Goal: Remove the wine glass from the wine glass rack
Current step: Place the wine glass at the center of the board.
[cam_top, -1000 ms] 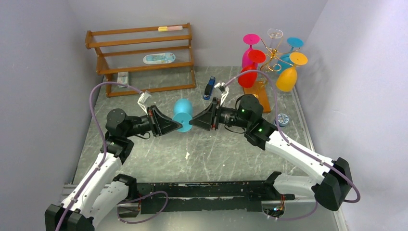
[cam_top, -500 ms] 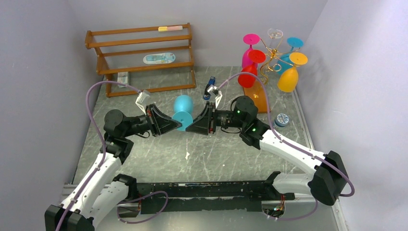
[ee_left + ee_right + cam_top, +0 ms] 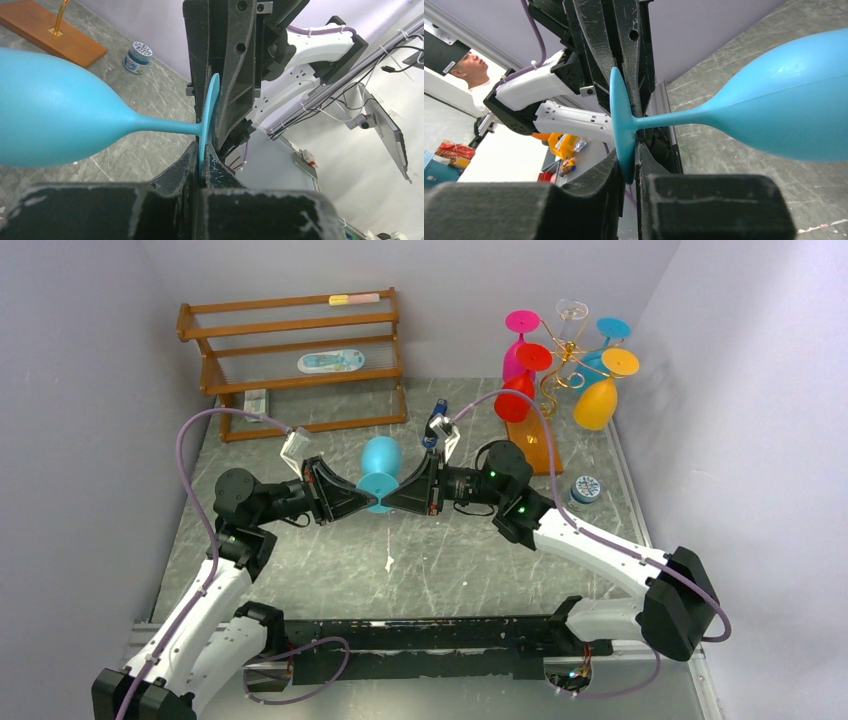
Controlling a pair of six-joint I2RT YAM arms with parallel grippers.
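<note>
Whereas a second earlier the right jaws stood short of it, they had since moved leftward and clamped the foot of the blue wine glass [image 3: 381, 465], opposite the left jaws, clamped on the same foot. The glass lay sideways, off and well left of the wine glass rack [image 3: 535, 445]. Lettering on the tin [image 3: 587, 488] near the rack was too small to read.

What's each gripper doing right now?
Left gripper: closed, holding the blue wine glass by its foot.
Right gripper: closed on the same foot.
</note>
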